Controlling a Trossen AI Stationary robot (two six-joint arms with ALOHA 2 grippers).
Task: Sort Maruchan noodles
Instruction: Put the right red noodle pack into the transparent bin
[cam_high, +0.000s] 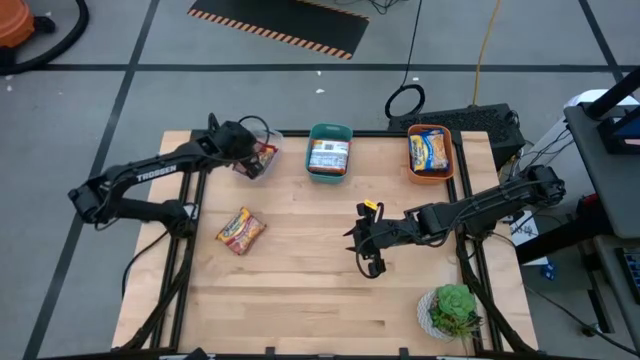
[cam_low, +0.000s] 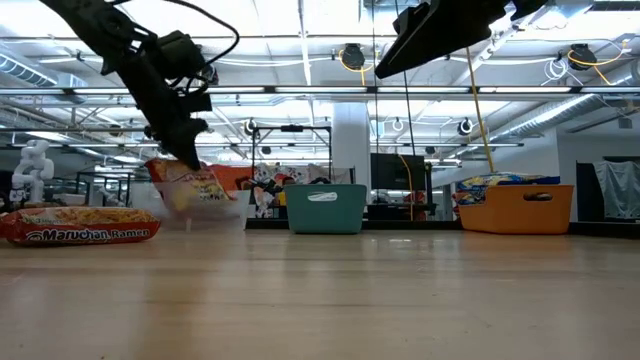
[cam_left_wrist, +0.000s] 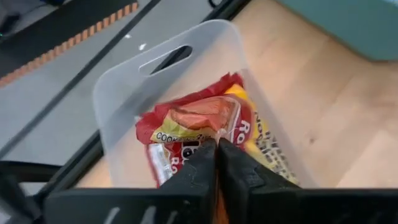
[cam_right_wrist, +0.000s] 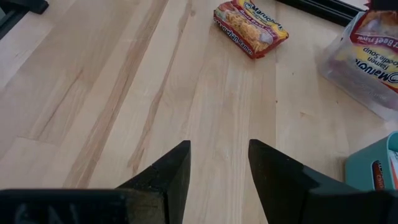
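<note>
Left gripper (cam_left_wrist: 216, 163), fingers pinched on the edge of a red packet (cam_left_wrist: 193, 127), hangs directly over the clear bin (cam_left_wrist: 124, 81), packet's long axis slanting at the bin's mouth; right gripper (cam_right_wrist: 217, 168) waits part-open, empty, mid-table.

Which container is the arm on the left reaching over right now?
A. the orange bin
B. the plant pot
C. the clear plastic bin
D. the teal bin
C. The left gripper hangs over the clear plastic bin at the table's back corner, its fingers pinched on a red noodle packet lying in it; the teal bin and orange bin sit farther along the back edge.
</note>
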